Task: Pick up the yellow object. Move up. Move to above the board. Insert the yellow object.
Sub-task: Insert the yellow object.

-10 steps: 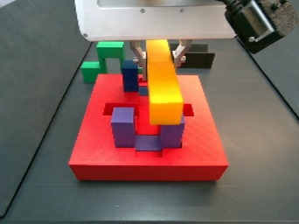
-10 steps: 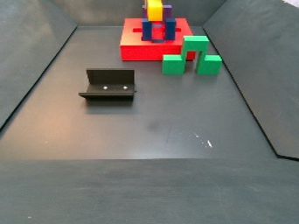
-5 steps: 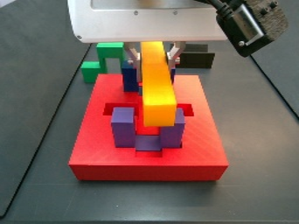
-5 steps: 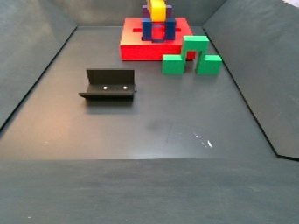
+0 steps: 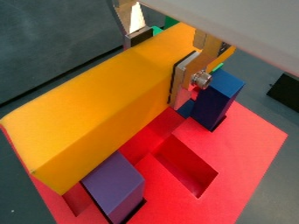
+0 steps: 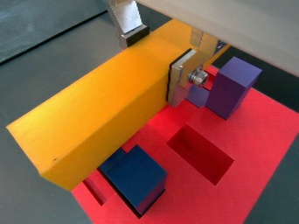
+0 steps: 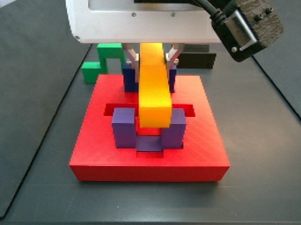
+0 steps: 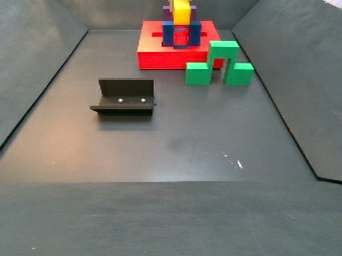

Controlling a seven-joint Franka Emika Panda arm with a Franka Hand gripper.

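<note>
In a side view, the green blocks (image 7: 108, 54) are seen left of the board (image 7: 94, 149), clear of the work. Since a second ago the yellow object (image 7: 154, 88) has been shifted slightly to the left, its near end now set between the purple posts (image 7: 125, 126) over the board's middle; insertion is judged under way. The bar is pinched by the fingers (image 5: 186, 77) of the gripper (image 7: 154, 54) near its middle. Little room is left beside the posts, while a red recess (image 6: 204, 154) lies open. The black block (image 7: 202, 60) sits right, behind.
</note>
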